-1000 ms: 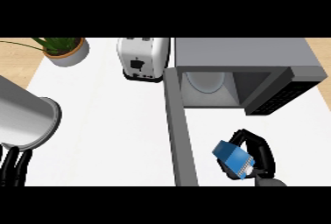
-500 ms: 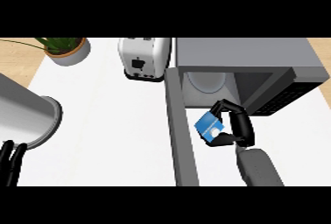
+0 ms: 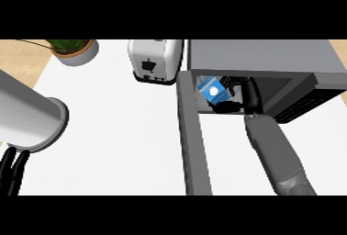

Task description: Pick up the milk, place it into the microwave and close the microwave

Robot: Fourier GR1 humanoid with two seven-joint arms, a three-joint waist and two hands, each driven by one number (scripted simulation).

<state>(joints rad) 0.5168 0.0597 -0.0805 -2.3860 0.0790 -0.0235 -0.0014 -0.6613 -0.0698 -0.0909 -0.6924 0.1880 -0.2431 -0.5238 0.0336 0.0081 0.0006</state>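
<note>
Carried forward, the milk (image 3: 212,90) sits gripped in the right robot hand (image 3: 237,94) inside the microwave (image 3: 261,57).

Single head view, steeply down onto counter (image 3: 115,133), fairly near.

Grey forearm (image 3: 274,153) (smooth), black hand (image 3: 243,94)
</note>
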